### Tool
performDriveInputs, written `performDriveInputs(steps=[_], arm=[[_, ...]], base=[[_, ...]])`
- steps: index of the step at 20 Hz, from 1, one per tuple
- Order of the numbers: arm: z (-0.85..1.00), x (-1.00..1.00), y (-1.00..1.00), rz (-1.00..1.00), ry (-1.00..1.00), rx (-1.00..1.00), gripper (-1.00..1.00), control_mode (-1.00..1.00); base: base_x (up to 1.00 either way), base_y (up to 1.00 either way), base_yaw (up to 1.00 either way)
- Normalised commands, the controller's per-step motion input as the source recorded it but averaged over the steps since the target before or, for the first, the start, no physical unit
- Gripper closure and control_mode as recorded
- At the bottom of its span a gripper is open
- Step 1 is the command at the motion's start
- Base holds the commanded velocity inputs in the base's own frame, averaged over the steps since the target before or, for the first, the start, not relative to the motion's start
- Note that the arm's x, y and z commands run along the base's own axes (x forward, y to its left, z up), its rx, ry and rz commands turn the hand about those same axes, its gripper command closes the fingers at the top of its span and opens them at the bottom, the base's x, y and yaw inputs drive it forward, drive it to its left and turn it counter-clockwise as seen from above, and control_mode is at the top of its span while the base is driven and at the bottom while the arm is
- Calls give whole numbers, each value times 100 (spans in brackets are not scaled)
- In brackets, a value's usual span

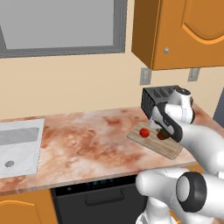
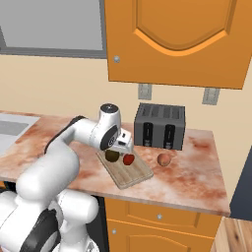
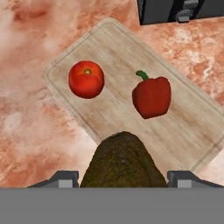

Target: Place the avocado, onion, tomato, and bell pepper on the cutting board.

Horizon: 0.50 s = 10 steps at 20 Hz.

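The avocado (image 3: 123, 161) sits between the gripper's (image 3: 122, 177) two finger tips in the hand view, at 6 o'clock in that picture, its dark, rough skin bulging up between them; the jaws are clamped on it. It hangs above the near edge of the board (image 3: 109, 43), apart from the wood as far as the right base view lets me tell, where the avocado (image 2: 112, 155) shows just under the hand.

On the board lie two red things. The tomato (image 3: 86, 79) rests at about 11 o'clock from the avocado in the hand view, its small stem scar facing up. The pepper (image 3: 152, 96) lies at about 1 o'clock, its green stem pointing up and to the left; the toaster's black body stands past the board's far end at 12 o'clock. Tomato and pepper lie apart, bare wood between them.

In the right base view the onion (image 2: 164, 159) rests on the marbled counter (image 2: 197, 172), off the board (image 2: 130, 177), at about 3 o'clock from it and in front of the toaster (image 2: 160, 126).

In the left base view a sink (image 1: 17, 148) is set in the counter (image 1: 87, 144) at 9 o'clock, well apart from the board (image 1: 162, 146).
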Motion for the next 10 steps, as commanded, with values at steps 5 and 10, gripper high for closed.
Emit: performDriveInputs(steps=[5,10], arm=[[-29,23,0,0,1,0,100,-100],[-17,27,1,0,0,-1,100,-100]], base=[[0,0,0],[0,0,0]])
